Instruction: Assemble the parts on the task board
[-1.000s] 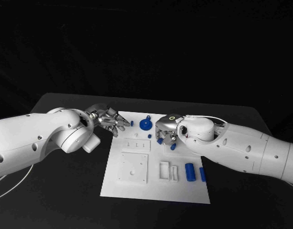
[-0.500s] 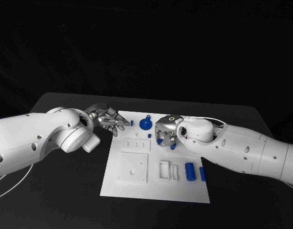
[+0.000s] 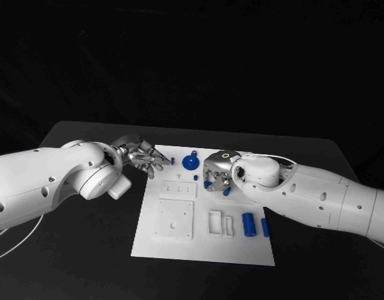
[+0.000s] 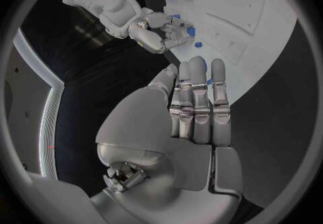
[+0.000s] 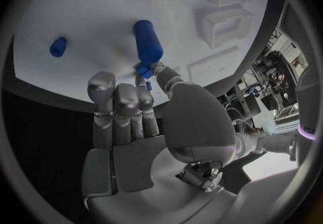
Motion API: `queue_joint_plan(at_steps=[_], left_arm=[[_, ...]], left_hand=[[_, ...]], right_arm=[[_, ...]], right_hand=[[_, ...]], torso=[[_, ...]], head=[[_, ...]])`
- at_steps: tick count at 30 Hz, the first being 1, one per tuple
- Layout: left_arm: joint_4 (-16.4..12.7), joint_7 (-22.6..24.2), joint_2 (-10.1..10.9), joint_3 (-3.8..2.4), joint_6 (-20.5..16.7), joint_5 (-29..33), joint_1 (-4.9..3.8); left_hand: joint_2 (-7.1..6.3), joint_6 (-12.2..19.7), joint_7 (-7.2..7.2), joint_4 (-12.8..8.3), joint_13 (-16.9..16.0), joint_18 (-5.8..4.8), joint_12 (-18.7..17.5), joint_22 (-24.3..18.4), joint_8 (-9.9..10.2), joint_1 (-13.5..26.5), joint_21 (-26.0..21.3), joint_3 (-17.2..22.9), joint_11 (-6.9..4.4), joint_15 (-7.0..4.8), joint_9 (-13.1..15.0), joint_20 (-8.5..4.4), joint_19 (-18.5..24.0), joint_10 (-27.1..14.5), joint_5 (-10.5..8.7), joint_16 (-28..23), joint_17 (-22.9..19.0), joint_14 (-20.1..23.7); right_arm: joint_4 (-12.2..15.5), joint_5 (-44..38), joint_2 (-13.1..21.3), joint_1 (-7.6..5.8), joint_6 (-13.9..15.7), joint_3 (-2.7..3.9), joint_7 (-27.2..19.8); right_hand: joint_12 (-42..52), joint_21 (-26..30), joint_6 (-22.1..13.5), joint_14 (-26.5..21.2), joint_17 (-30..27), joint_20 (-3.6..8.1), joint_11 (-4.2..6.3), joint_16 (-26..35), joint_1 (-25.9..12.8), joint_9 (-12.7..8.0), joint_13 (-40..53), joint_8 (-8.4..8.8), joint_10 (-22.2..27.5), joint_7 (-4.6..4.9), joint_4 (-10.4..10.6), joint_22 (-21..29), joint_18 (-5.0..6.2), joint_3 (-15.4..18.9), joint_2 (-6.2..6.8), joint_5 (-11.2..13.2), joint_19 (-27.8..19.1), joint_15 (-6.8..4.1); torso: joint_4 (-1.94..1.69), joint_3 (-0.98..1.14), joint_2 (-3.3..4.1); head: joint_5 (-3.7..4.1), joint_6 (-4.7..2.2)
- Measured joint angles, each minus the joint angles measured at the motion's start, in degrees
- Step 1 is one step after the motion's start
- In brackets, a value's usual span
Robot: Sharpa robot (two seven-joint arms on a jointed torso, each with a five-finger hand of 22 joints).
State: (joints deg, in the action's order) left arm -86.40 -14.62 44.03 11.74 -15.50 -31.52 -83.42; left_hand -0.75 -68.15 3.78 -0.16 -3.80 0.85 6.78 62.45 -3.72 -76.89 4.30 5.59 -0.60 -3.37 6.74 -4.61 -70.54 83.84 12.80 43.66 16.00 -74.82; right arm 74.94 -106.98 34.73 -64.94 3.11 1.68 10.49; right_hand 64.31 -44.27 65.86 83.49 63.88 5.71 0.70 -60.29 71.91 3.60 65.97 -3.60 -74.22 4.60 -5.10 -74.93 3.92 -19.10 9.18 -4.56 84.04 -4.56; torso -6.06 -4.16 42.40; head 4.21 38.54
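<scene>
**Right hand on a blue part at mid-board; left hand idle at the far-left corner**

Start from your right hand (image 3: 217, 173). It sits over the middle of the task board (image 3: 169, 247), fingers curled down around a small blue part (image 3: 226, 192). In the right wrist view the thumb and a finger (image 5: 143, 96) close on a blue piece that joins a longer blue cylinder (image 5: 148, 45) standing off the white surface. Treat this as a pinch, though the contact itself is half hidden behind the fingers, so you cannot be sure how firm it is.

Your left hand (image 3: 143, 157) hovers at the board's far-left corner. The left wrist view shows its fingers (image 4: 199, 100) straight and pressed side by side, holding nothing.

Step in hand, by judgement: seating or lifting that one part near the board's centre. The next move calls for a straight, small motion along the part's axis, with the pinch kept square so the piece does not tip.

Parts elsewhere: a round blue knob (image 3: 191, 162) at the far edge, just beside the right hand. Two blue cylinders (image 3: 249, 226) lie near the right edge, nearer you, beside a white rectangular socket (image 3: 216, 223). A square white plate (image 3: 174, 220) sits left of them.
</scene>
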Motion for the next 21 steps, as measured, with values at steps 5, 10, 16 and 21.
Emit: queue_joint_plan(at_steps=[5,10,16,21], left_arm=[[0.0,0.0,0.0,0.01,0.0,0.0,0.0],[0.0,0.0,0.1,0.02,0.0,0.0,0.0],[0.0,0.0,0.3,0.03,0.0,0.0,0.0],[0.0,0.0,0.3,0.03,0.0,0.0,0.0]], left_hand=[[0.0,0.0,0.0,0.0,0.0,0.0,0.0,0.0,0.0,0.0,0.0,0.0,0.0,0.0,0.0,0.0,0.0,0.0,0.0,0.0,0.0,0.0],[0.0,0.2,0.18,0.0,0.0,0.0,0.0,0.0,0.0,0.0,0.0,0.0,0.0,0.0,0.0,0.0,0.0,0.0,0.0,0.0,0.0,0.0],[0.0,0.2,0.2,0.0,0.0,0.0,0.0,0.0,0.0,0.0,0.0,0.0,0.0,0.0,0.0,0.0,0.0,0.0,0.0,0.0,0.0,0.0],[0.0,0.2,0.2,0.0,0.0,0.0,0.0,0.0,0.0,0.0,0.0,0.0,0.0,0.0,0.0,0.0,0.0,0.0,0.0,0.0,0.0,0.0]], right_arm=[[0.2,0.2,0.3,0.12,0.3,-0.01,0.1],[0.4,0.4,0.5,0.2,0.4,-0.02,0.2],[0.4,0.6,0.5,0.32,0.6,0.04,0.3],[0.3,1.0,0.4,0.39,0.7,0.09,0.3]], right_hand=[[0.0,0.3,-0.5,-0.1,0.0,0.0,-0.2,0.0,0.3,0.0,-0.2,0.0,0.2,0.13,0.5,0.0,0.0,1.4,0.27,-0.6,0.0,0.07],[-0.3,0.5,-1.1,-0.1,-0.1,0.0,-0.41,0.0,0.3,0.0,-0.4,0.0,0.4,0.24,0.8,0.0,0.0,2.9,0.27,-1.7,0.0,0.08],[-0.3,0.5,-1.6,-0.1,-0.1,0.0,-0.41,0.0,0.3,0.0,-0.5,0.0,0.4,0.39,1.2,0.0,0.0,3.3,0.27,-2.9,0.0,0.08],[-0.5,0.5,-1.6,-0.1,-0.1,0.0,-0.26,0.0,0.3,0.0,-0.5,-0.01,0.6,0.39,1.2,0.0,0.0,2.9,0.27,-9.1,0.0,0.08]], torso=[[0.01,0.02,0.0],[-0.02,0.05,0.0],[-0.03,0.09,0.0],[-0.08,0.09,0.0]], head=[[0.09,0.08],[0.22,0.15],[0.35,0.26],[0.39,0.26]])
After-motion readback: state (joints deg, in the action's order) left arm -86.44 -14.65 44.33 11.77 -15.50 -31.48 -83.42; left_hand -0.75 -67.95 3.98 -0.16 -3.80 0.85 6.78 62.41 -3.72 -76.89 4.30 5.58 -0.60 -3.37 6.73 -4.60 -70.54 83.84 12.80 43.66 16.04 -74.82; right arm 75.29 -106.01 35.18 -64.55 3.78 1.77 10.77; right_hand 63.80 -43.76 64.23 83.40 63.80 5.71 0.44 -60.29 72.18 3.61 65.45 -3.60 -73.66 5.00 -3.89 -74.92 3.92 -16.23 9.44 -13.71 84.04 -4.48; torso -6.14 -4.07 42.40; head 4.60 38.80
